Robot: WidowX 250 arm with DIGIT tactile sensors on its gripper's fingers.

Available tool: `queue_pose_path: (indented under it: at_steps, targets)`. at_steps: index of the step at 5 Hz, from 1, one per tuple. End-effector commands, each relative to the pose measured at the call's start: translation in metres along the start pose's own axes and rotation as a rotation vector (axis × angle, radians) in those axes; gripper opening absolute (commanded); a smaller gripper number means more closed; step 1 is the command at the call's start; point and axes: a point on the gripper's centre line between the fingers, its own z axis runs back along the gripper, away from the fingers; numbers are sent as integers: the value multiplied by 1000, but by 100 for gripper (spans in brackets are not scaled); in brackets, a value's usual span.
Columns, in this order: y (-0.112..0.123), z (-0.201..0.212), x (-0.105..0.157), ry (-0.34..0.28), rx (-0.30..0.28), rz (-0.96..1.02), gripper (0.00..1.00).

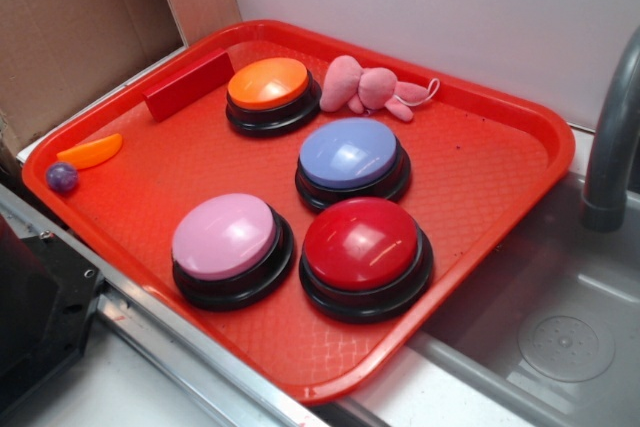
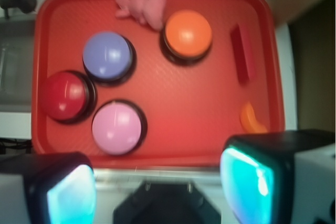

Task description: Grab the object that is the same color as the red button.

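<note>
We see the gripper (image 2: pixel 157 187) from the wrist view, jaws spread wide and holding nothing, high above the near edge of the tray (image 2: pixel 210 135). The red block (image 2: pixel 242 53) lies flat near the tray's rim, beside the orange button (image 2: pixel 188 33), apart from it. The red button (image 1: pixel 362 244) sits at the opposite side, next to the pink button (image 1: pixel 225 237) and blue button (image 1: pixel 349 154). An orange wedge (image 2: pixel 251 119) lies near the block.

The red button (image 1: pixel 362 243) has a glossy plastic dome, and the tray (image 1: pixel 480 182) is red plastic with a fine textured floor. The pink toy (image 1: pixel 365 87) looks like soft plush, and the sink (image 1: pixel 560 337) is matt metal.
</note>
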Motion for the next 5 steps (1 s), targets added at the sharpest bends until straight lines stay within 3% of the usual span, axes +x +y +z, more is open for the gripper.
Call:
queue_pose_path:
  at_steps: [1, 3, 5]
  targets:
    - [44, -49, 37, -108, -46, -55, 100]
    - [99, -101, 59, -125, -80, -18, 100]
    - [147, -141, 59, -114, -29, 81, 100]
